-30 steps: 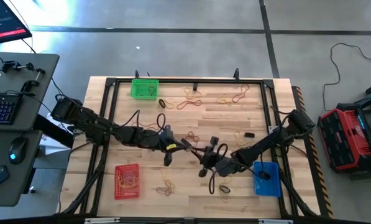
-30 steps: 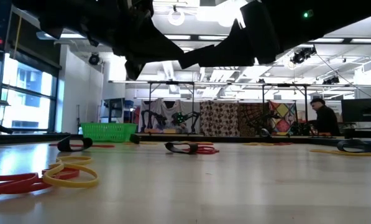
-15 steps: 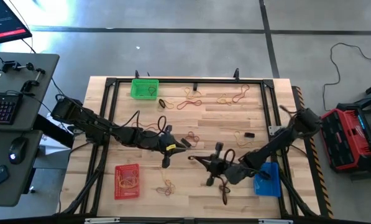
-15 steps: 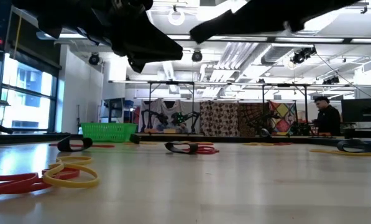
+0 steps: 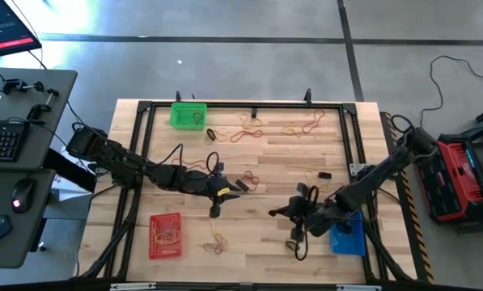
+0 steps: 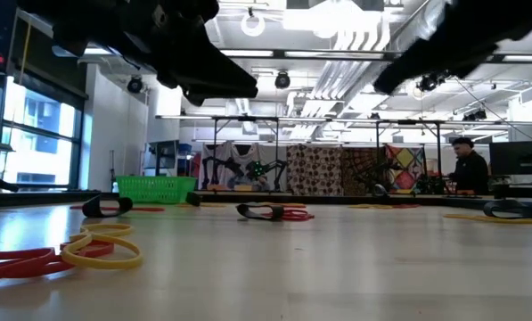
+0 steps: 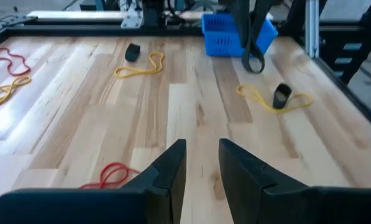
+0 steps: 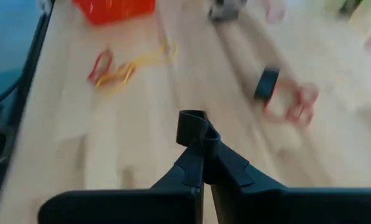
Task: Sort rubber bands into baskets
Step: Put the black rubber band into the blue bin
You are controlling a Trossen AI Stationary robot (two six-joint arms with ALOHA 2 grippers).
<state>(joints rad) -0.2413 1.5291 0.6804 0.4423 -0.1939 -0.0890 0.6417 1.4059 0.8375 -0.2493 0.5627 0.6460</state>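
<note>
Three baskets stand on the wooden table: green (image 5: 188, 114) at the far left, red (image 5: 165, 235) at the near left, blue (image 5: 348, 230) at the near right. Rubber bands lie scattered: red and orange ones (image 5: 245, 129) and yellow ones (image 5: 306, 127) at the far side, more (image 5: 218, 241) near the front. My right gripper (image 5: 275, 213) hovers left of the blue basket, shut on a black rubber band (image 8: 191, 121). My left gripper (image 5: 239, 187) stands open at mid-table, above a red band (image 7: 110, 174), with nothing between its fingers. My right gripper pinches the black band between its two fingertips (image 8: 197, 155). A short loop of the band (image 8: 191, 121) sticks out past the tips. In the left wrist view the band (image 7: 253, 59) hangs as a slack loop in front of the blue basket, clear of the table.
A black frame (image 5: 144, 162) rails the table's edges. Another black band on a yellow one (image 7: 278, 96) lies in front of the blue basket, and a small black band (image 5: 324, 175) lies farther back. A person (image 6: 466, 165) stands in the room behind.
My right gripper has drawn away from my left gripper, toward the table's right edge, and has rolled, taking the black band with it. My left gripper has stayed at mid-table.
</note>
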